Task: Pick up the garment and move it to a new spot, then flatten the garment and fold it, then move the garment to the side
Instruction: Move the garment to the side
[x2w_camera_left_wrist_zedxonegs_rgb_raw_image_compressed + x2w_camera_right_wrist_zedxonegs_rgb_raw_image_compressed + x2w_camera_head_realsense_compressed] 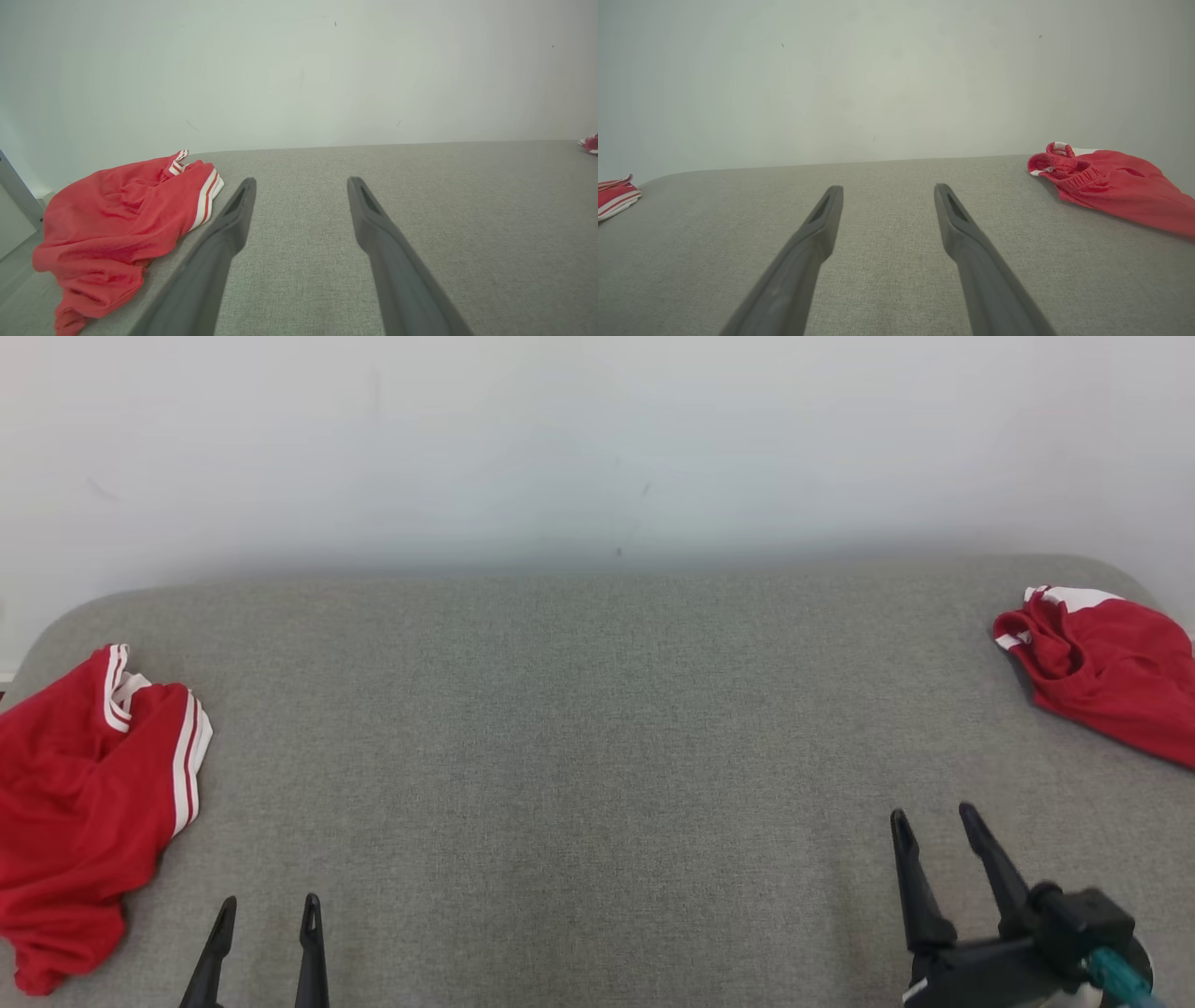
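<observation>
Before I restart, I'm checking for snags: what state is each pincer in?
Left pincer: open, holding nothing.
Right pincer: open, holding nothing.

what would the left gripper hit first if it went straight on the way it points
Probably nothing nearby: the left gripper aims over bare grey fabric surface toward the white wall. The red striped garment lies off to its left, outside that line.

Left tool (266, 907) and right tool (934, 817) hover, fingers spread, empty.
</observation>
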Controlling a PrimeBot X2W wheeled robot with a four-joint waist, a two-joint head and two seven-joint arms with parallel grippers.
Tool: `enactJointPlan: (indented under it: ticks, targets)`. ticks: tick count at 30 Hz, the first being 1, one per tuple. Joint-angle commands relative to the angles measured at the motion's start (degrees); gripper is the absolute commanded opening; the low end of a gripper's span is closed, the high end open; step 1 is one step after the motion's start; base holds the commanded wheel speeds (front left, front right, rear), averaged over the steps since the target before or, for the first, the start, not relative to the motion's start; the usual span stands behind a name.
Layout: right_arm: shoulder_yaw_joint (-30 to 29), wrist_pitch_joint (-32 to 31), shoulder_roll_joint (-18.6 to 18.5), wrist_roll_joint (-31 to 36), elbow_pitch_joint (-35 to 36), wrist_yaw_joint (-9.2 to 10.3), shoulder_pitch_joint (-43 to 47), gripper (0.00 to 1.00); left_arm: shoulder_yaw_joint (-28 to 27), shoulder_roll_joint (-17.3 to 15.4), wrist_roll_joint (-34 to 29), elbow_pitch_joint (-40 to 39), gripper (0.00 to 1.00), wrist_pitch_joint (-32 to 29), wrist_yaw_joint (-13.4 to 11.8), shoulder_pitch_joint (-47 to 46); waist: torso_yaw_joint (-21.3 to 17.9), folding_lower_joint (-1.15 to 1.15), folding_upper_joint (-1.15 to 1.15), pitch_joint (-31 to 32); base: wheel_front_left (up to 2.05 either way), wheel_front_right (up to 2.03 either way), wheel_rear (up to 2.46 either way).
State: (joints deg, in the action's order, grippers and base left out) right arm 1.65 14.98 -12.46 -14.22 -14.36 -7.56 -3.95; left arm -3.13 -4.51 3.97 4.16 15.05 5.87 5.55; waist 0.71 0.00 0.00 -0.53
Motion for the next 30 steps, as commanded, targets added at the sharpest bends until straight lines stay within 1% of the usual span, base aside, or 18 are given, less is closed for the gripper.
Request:
enactJointPlan:
  ticks: [1,6,10,16,21,30]
  targets:
    - [-0.3,0.2,1.1,0.1,1.2,0.16,1.9,1.00,-0.2,0.0,0.5,0.2,1.00,0.2,0.1,0.6,0.0,0.00,0.00,0.4,0.00,0.00,0.00]
    - [-1.2,0.2,3.9,1.4,4.1,0.16,6.1,1.00,-0.5,0.3,0.4,0.4,1.00,0.2,0.3,1.2,-0.2,0.00,0.00,0.7,0.00,0.00,0.00]
    - [-1.0,0.1,5.1,2.3,4.8,0.16,7.5,1.00,-0.5,0.5,0.5,0.9,1.00,0.2,0.3,1.4,-0.5,0.00,0.00,0.7,0.00,0.00,0.00]
    - [-1.7,0.1,6.3,2.6,4.3,0.16,7.9,1.00,-0.3,0.6,0.8,2.2,1.00,0.2,0.6,0.2,-0.1,0.00,0.00,1.0,0.00,0.00,0.00]
    - [-1.9,0.2,7.2,2.7,3.6,0.16,8.1,1.00,0.1,0.1,-0.3,3.4,1.00,0.2,0.9,-0.4,0.3,0.00,0.00,1.2,0.00,0.00,0.00]
    - [-1.8,0.2,7.7,3.4,2.9,0.16,8.3,1.00,0.3,-0.2,-0.5,4.9,1.00,0.2,1.1,-1.0,0.4,0.00,0.00,1.3,0.00,0.00,0.00]
